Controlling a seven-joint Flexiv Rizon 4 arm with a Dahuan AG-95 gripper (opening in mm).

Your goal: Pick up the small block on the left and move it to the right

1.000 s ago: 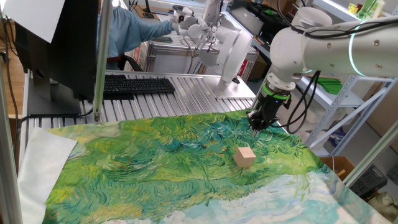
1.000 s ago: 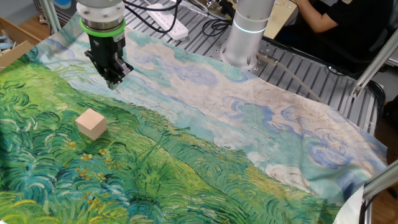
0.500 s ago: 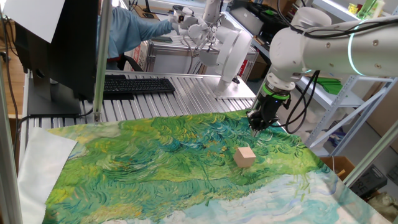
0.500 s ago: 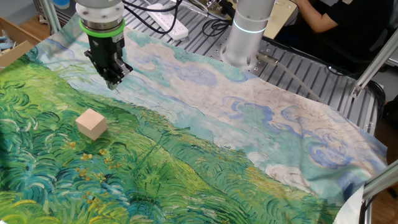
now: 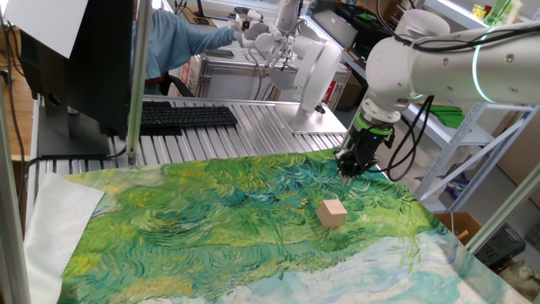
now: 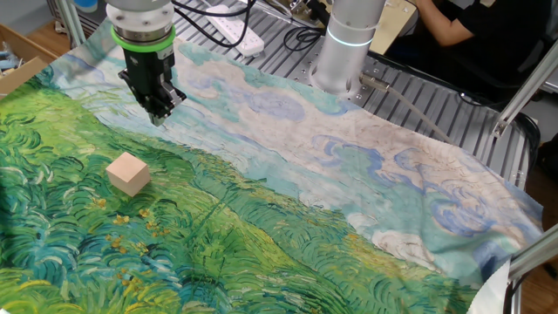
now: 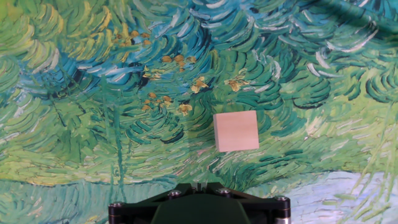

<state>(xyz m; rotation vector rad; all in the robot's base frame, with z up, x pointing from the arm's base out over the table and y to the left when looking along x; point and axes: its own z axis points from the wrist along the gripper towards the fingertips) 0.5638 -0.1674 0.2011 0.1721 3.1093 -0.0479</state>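
The small block (image 5: pixel 332 212) is a plain light tan wooden cube lying on the green and blue painted cloth (image 5: pixel 211 219). It also shows in the other fixed view (image 6: pixel 128 173) and in the hand view (image 7: pixel 236 131). My gripper (image 5: pixel 346 173) hangs above the cloth, a little beyond the block and apart from it, pointing down. In the other fixed view the gripper (image 6: pixel 159 117) has its fingers together in a narrow tip with nothing between them. In the hand view only the dark gripper body (image 7: pixel 199 205) shows at the bottom edge, with the block just ahead and slightly right.
The arm's white base (image 6: pixel 349 44) stands on the slatted metal table at the back. A black keyboard (image 5: pixel 181 116) and a monitor lie beyond the cloth. A white power strip (image 6: pixel 235 33) and cables lie near the base. A person sits behind the table.
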